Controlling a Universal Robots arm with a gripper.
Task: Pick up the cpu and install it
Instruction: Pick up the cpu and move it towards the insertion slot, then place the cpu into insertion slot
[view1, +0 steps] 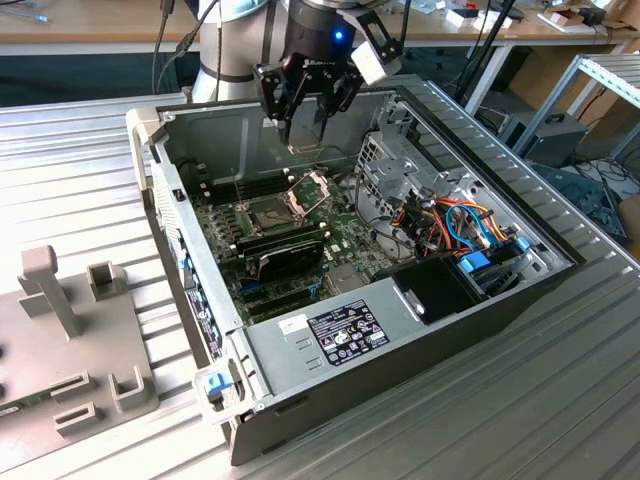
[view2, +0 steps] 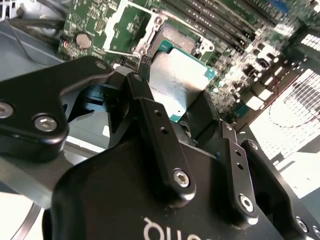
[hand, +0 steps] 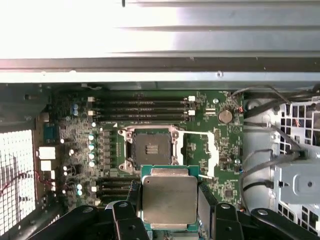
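Ribbed sheet-metal table (view1: 560, 400) carrying an open desktop computer case (view1: 400, 378), its side panel off and the interior facing up. Grey Universal Robots arm (view1: 235, 40) standing over the far end of the case. Silver power supply (view1: 290, 350) along the near wall, bearing a black-and-white printed label (view1: 345, 333); its text is too small to make out. Perforated steel drive cage (view1: 400, 170) on the exterior view's right, with orange and blue cables (view1: 460, 225) beside it. Grey moulded fixture (view1: 60, 330) on the table at the exterior view's left, well apart from the case. Green motherboard (hand: 75, 150) with long black memory slots (hand: 140, 110).

Black gripper (view1: 305, 135) above the motherboard, clear of it. Its fingers (hand: 206, 202) are closed in on the cpu (hand: 169, 200), clamping two opposite edges; in the second wrist view the cpu (view2: 177, 82) sits between the two black fingers (view2: 150, 115). The cpu is a flat square: dull silvery metal lid on a green substrate.

Dark square socket (hand: 150, 148) lies open below, just beside the held cpu in the first wrist view, and holds no chip. Hinged metal load frame (hand: 207, 150) is swung back beside it. Round silver coin cell (hand: 225, 116) near the frame.
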